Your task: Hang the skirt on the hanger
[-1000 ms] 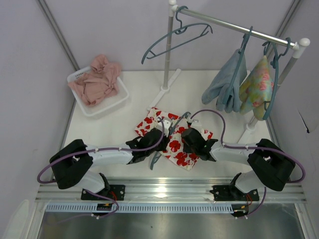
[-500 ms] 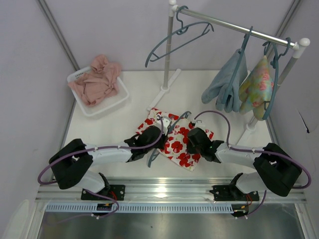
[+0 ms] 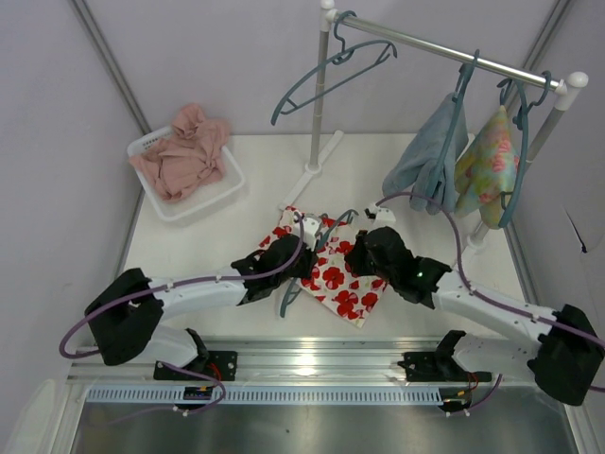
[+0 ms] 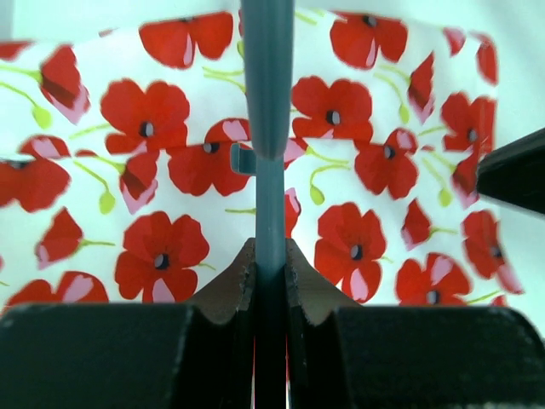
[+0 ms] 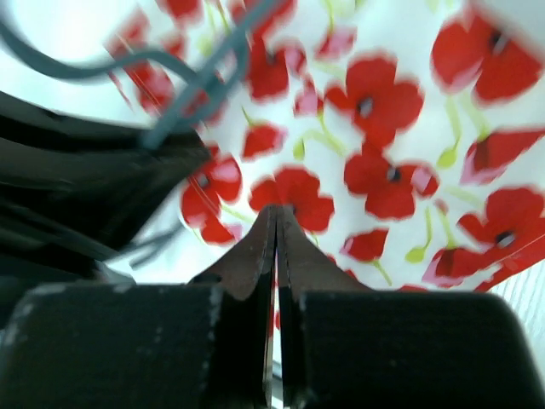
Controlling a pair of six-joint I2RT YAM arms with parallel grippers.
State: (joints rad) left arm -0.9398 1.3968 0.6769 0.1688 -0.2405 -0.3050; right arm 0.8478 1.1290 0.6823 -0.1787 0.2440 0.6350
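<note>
The skirt [image 3: 340,279], white with red flowers, lies flat on the table between my two arms. The teal hanger [image 3: 286,301] lies across its left part, hook toward the far side. My left gripper [image 3: 301,253] is shut on the hanger's thin bar, which runs straight up between the fingers in the left wrist view [image 4: 268,85] over the skirt [image 4: 153,111]. My right gripper [image 3: 357,257] is over the skirt's middle. In the right wrist view it [image 5: 276,213] is shut with nothing seen between the jaws, above the skirt [image 5: 383,111], with the hanger [image 5: 204,81] to its upper left.
A white basket [image 3: 227,189] holding a dusty-pink cloth stands at the far left. A clothes rack with its pole [image 3: 319,104] stands at the back, carrying an empty teal hanger [image 3: 331,71], a blue garment [image 3: 425,156] and a pale green floral garment [image 3: 487,165].
My right arm has stretched out, and its gripper has moved a little away from me over the skirt. My left gripper keeps hold of the hanger and has risen slightly. The empty hanger on the rack sways.
</note>
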